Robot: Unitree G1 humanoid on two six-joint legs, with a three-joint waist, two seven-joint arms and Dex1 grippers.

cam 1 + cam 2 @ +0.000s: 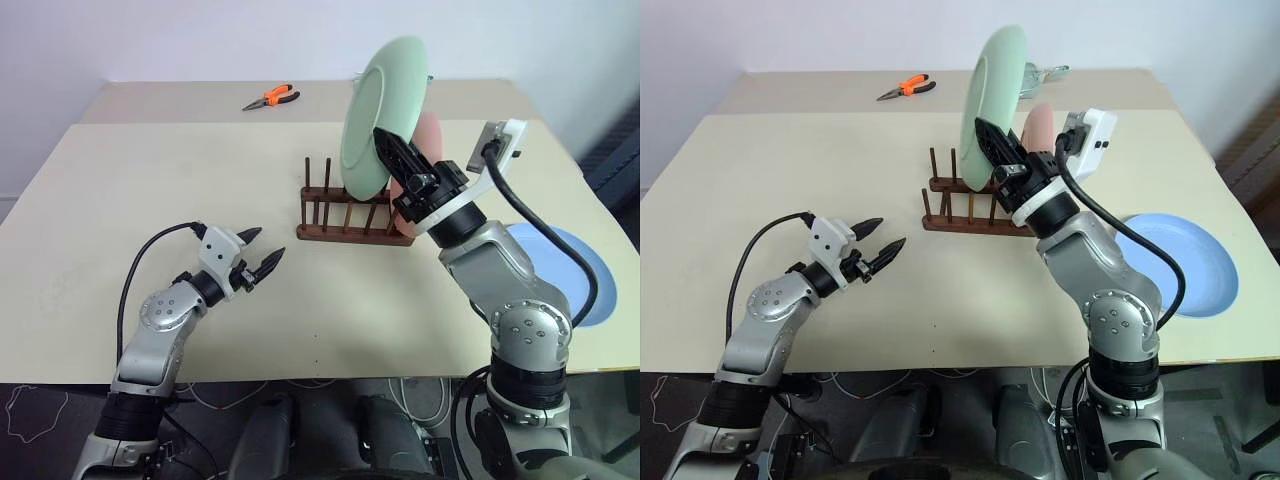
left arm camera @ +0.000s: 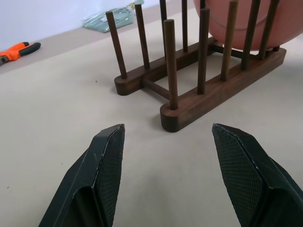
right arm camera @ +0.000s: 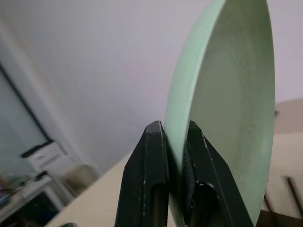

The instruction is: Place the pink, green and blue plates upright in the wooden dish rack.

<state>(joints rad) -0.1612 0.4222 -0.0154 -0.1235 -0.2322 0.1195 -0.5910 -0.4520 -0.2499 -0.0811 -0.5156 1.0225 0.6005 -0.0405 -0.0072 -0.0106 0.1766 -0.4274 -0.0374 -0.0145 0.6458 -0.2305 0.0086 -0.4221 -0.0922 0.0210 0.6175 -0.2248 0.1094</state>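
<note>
My right gripper [image 1: 385,145] is shut on the rim of the mint green plate [image 1: 385,115], holding it upright and slightly tilted above the middle of the wooden dish rack [image 1: 340,222]. The plate's lower rim hangs about level with the peg tops. The pink plate [image 2: 246,23] stands upright between the pegs at the rack's right end, partly hidden behind my right arm. The blue plate [image 1: 1185,260] lies flat on the table at the right. My left gripper [image 1: 268,243] is open with nothing between its fingers, low over the table, left of the rack and pointing at it.
Orange-handled pliers [image 1: 270,97] lie on the far table behind the rack. A clear wrapper-like object [image 1: 1045,72] sits at the back behind the green plate. Bare beige tabletop [image 1: 150,190] spreads left of and in front of the rack.
</note>
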